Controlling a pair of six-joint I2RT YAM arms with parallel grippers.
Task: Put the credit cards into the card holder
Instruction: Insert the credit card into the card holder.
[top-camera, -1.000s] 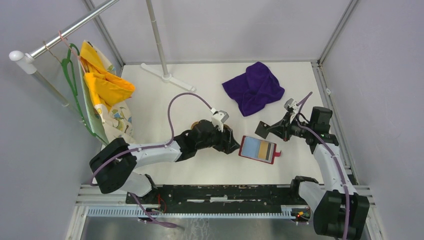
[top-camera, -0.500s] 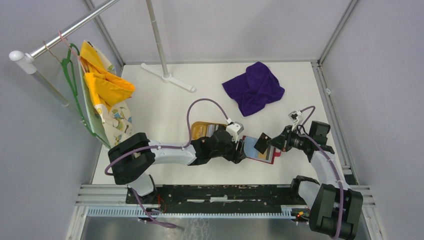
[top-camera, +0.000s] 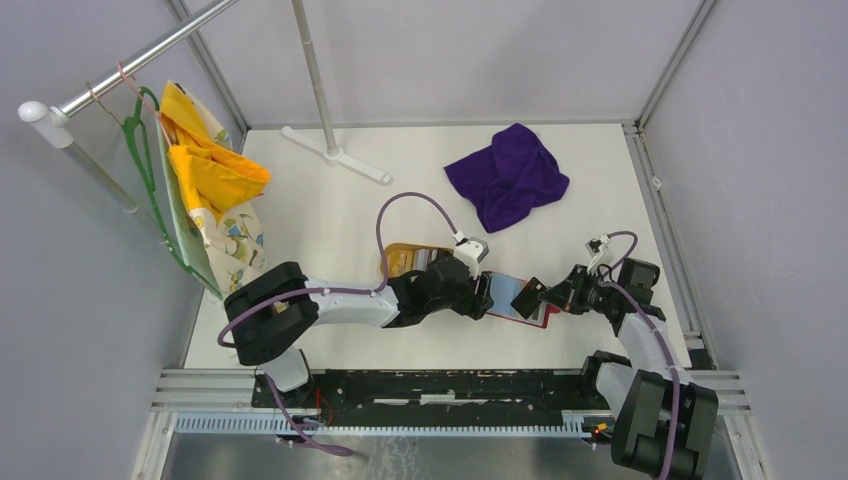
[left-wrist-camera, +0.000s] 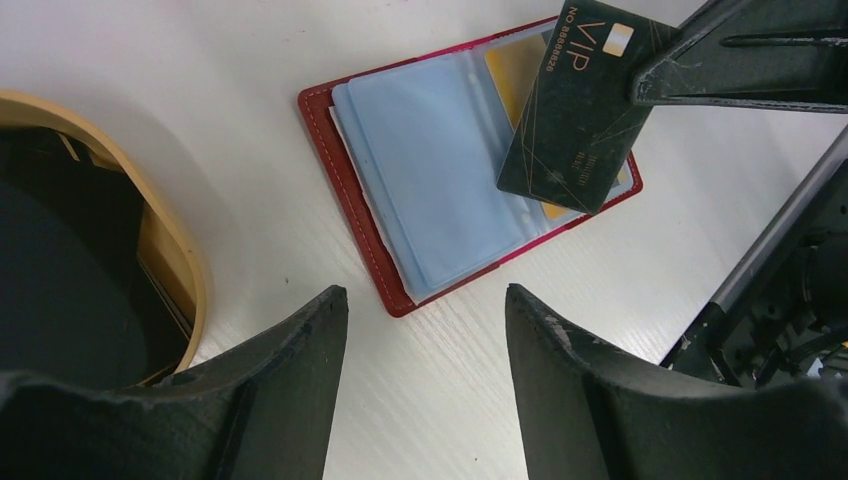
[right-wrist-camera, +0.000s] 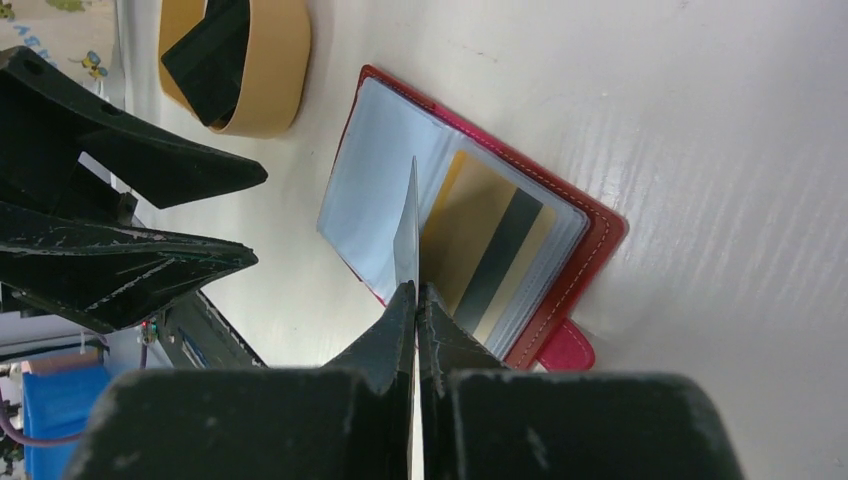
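Shift: both arms have closed in on the card holder (top-camera: 508, 303). The left tool (top-camera: 482, 300) has come down beside the wooden tray (top-camera: 405, 258), and the right tool (top-camera: 547, 293) has dropped lower with its card.
Top view: the holder lies open on the table (top-camera: 330, 215) between the two tools, and the purple cloth (top-camera: 508, 175) is well apart from the work.
Left wrist: the jaws are wide and empty, just short of the holder's near corner, probably to steady it. The black VIP card (left-wrist-camera: 580, 110) hangs tilted over the right page.
Right wrist: the jaws are pinched on that card, seen edge-on and aimed at the clear sleeves beside a gold card (right-wrist-camera: 490, 250) already pocketed.
Room: the sleeve mouths look tight, and the tray's rim sits near the left tool.
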